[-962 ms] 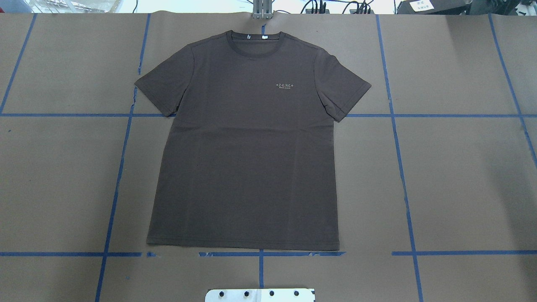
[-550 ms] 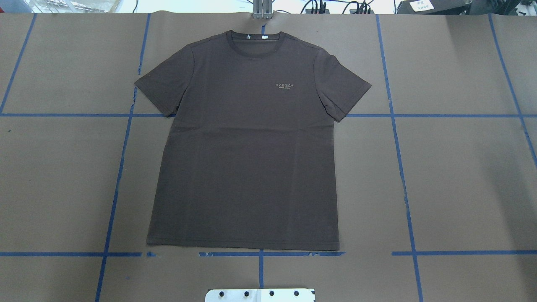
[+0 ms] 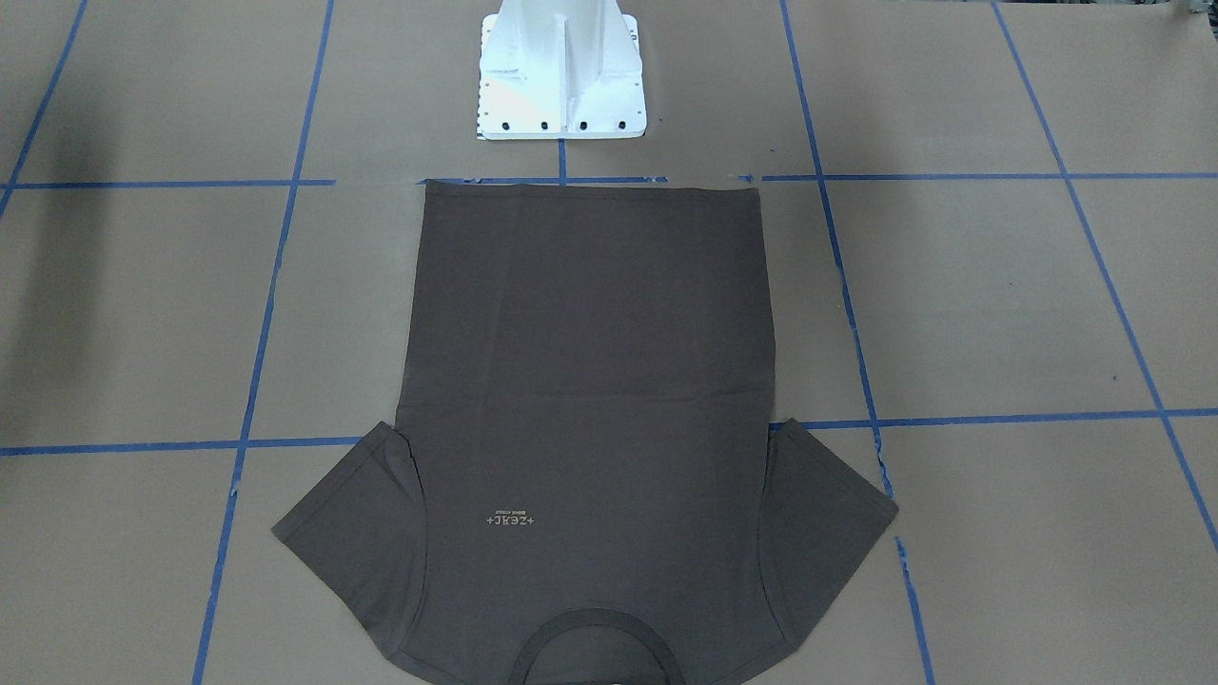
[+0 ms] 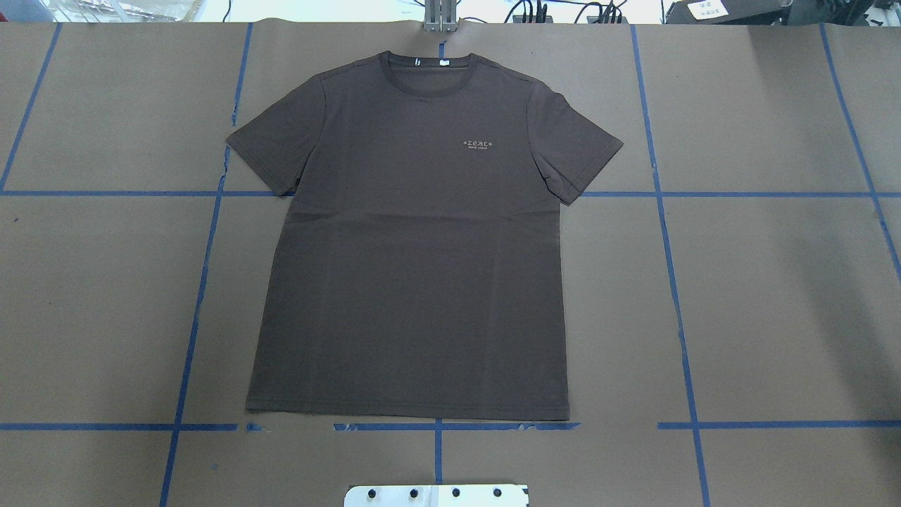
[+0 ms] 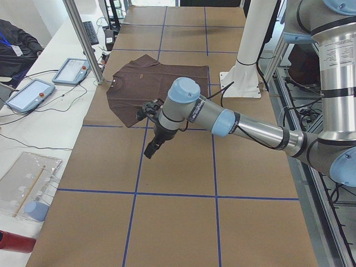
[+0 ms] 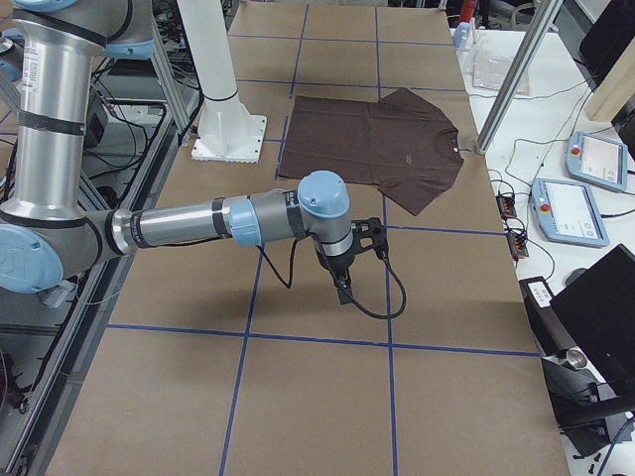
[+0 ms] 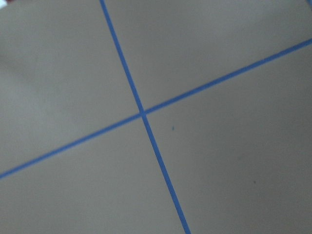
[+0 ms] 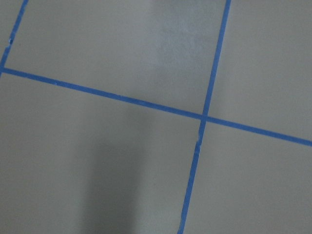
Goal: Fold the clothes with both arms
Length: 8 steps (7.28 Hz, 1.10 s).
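The desk (image 4: 774, 296) is covered with brown paper and takes up almost all of the overhead view. The left arm (image 5: 250, 129) reaches out high over the bare paper on the robot's left side, and the right arm (image 6: 179, 226) does the same on the robot's right side; both are well apart from the cloth and touch nothing. The left arm's jaws and the right arm's jaws point down at the desk, but they show only in the two side views, so I cannot tell if they are apart or together. Each wrist camera sees only brown paper with a crossing of blue tape. The T-shirt (image 4: 415, 282), dark brown-grey, lies flat and unfolded in the middle of the desk, front side up, both short sleeves spread out to the sides. Its hem is toward the robot, just beside a tape line, and its neck is toward the far edge. The white pedestal (image 3: 559, 76) stands near the hem, not touching it. Blue tape lines (image 4: 673, 296) divide the paper into squares. The ribbed collar (image 4: 426, 94) is round, the small pale logo (image 4: 479, 144) sits on the chest, and white tags (image 4: 444, 62) show inside the neck
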Tool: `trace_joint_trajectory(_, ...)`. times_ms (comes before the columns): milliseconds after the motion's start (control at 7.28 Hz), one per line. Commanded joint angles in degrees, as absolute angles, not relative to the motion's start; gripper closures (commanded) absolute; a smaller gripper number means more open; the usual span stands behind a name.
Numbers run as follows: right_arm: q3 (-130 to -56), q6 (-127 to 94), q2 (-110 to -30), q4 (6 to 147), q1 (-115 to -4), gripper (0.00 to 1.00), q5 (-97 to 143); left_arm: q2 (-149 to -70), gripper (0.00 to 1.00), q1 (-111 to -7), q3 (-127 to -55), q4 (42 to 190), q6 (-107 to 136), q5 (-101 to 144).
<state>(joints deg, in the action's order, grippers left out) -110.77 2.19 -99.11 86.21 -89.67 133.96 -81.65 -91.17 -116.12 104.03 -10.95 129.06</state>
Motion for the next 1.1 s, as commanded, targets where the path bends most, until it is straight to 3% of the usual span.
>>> trace_joint_trajectory(0,-108.4,-1.2,-96.4,85.3,-89.6,0.00,139.7,-85.1,0.00,-91.1,-111.4,108.5,-10.9,129.0)
trace_joint_trajectory(275,-105.8,-7.9,-92.8,75.7,-88.2,0.00,143.8,-84.9,0.00,-91.1,-112.1,108.5,-10.5,129.1)
trace_joint_trajectory(687,-94.2,-19.2,-76.7,74.9,-82.0,0.00,143.5,-84.6,0.00,-91.2,-112.8,108.6,-10.5,129.1)
trace_joint_trajectory(962,-93.4,-30.0,-71.0,74.8,-76.5,0.01,139.3,-84.1,0.00,-91.2,-114.2,108.5,-10.4,129.1)
